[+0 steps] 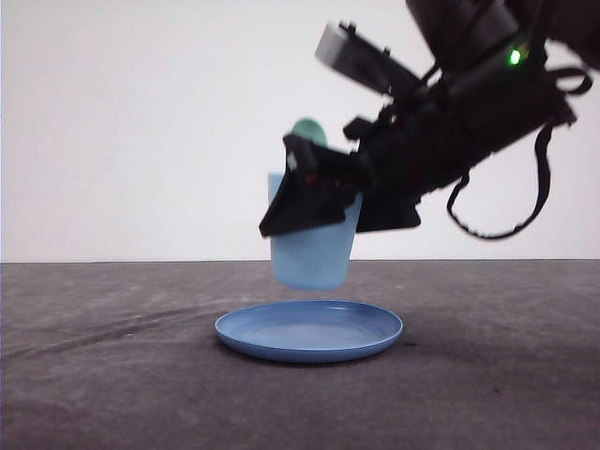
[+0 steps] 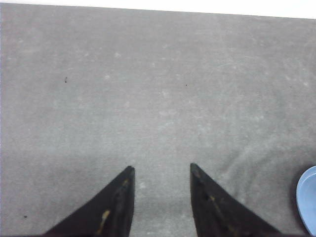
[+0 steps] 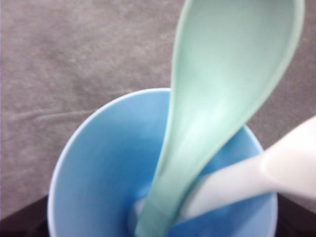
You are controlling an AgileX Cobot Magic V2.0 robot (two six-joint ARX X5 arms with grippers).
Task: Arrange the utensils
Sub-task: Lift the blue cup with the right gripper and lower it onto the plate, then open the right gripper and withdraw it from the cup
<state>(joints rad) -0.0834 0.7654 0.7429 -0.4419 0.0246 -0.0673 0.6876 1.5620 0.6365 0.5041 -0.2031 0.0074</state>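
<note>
cup with utensils held above the plate

centre of the front frame: the right gripper (image 1: pixel 314 202), black and bulky, has its jaws closed on a light blue plastic cup (image 1: pixel 312 258), held clear above a round blue plastic plate (image 1: pixel 309 330) on a grey, felt-like table (image 1: pixel 103 347). the arm hides most of the cup's upper part. inside stand a mint-green plastic spoon (image 3: pixel 212 113), bowl upward, and a white plastic fork (image 3: pixel 256 173) with a thick handle. the left gripper (image 2: pixel 160 170), jaws apart and holding nothing, hovers over bare table, plate edge at lower right.
</note>
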